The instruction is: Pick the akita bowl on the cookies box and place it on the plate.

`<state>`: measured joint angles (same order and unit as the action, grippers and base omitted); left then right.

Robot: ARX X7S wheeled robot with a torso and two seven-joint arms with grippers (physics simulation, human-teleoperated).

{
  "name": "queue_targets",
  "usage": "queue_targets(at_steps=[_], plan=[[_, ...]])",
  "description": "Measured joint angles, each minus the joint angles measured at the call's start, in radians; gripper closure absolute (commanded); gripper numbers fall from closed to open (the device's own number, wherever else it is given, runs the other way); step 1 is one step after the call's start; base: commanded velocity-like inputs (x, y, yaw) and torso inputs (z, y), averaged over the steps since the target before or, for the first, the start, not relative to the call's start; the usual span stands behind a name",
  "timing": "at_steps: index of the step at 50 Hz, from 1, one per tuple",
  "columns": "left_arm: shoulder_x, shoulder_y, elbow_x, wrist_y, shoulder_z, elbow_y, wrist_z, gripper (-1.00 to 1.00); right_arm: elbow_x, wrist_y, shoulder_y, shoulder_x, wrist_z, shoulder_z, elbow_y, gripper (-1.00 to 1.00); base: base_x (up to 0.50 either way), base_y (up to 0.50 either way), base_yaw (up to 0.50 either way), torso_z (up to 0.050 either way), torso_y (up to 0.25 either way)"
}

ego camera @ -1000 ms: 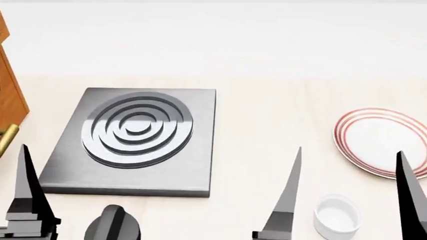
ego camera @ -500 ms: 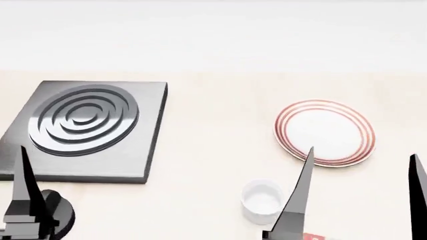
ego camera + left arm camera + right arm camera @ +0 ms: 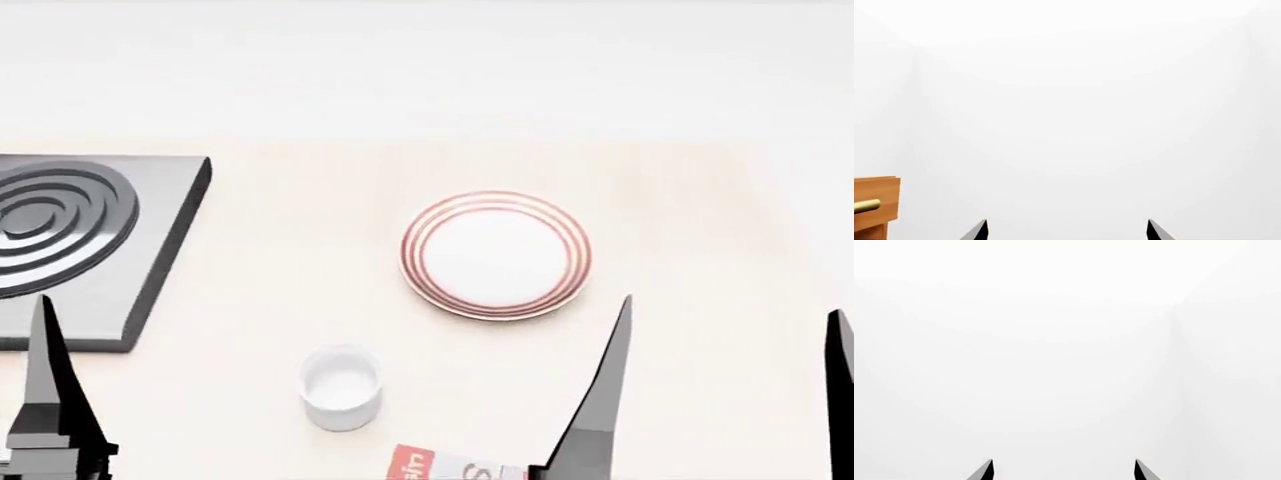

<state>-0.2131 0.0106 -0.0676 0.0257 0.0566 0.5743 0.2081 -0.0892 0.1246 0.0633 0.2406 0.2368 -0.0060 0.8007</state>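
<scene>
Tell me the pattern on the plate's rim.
Thin red concentric rings around a plain white centre on the plate, clearest in the head view.

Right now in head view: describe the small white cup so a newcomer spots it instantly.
Find the light wooden table, then the red-ringed plate near its middle. The small white cup stands apart from it, nearer the robot and to the left: plain, ringless, much smaller than the plate.

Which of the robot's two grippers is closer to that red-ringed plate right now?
The right. In the head view, the right gripper sits just below and right of the plate, one finger almost reaching its rim. The left gripper is far off, by the grey burner plate.
</scene>
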Motion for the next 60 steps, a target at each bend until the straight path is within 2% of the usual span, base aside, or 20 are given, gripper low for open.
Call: queue_targets(at_steps=[12, 22, 41, 60], plan=[[-0.011, -0.001, -0.008, 0.015, 0.008, 0.02, 0.003, -1.0, -0.014, 0.013, -0.003, 0.015, -0.004, -0.007, 0.014, -1.0, 0.0, -0.5, 0.0, 0.0, 0.0], [-0.017, -0.002, -0.028, 0.042, 0.009, 0.028, 0.004, -1.0, -0.036, 0.047, -0.012, 0.015, 0.003, -0.014, 0.007, -1.0, 0.03, -0.02, 0.0, 0.0, 0.0], [-0.025, -0.001, -0.036, 0.036, 0.013, 0.005, 0.015, -1.0, -0.033, 0.05, -0.013, 0.028, 0.003, -0.041, -0.003, -1.0, 0.5, 0.0, 0.0, 0.0, 0.0], [-0.047, 0.003, -0.1, 0.018, 0.012, 0.005, -0.006, -1.0, -0.004, 0.04, -0.015, 0.032, 0.029, -0.046, -0.005, -1.0, 0.05, 0.0, 0.0, 0.048, 0.0]])
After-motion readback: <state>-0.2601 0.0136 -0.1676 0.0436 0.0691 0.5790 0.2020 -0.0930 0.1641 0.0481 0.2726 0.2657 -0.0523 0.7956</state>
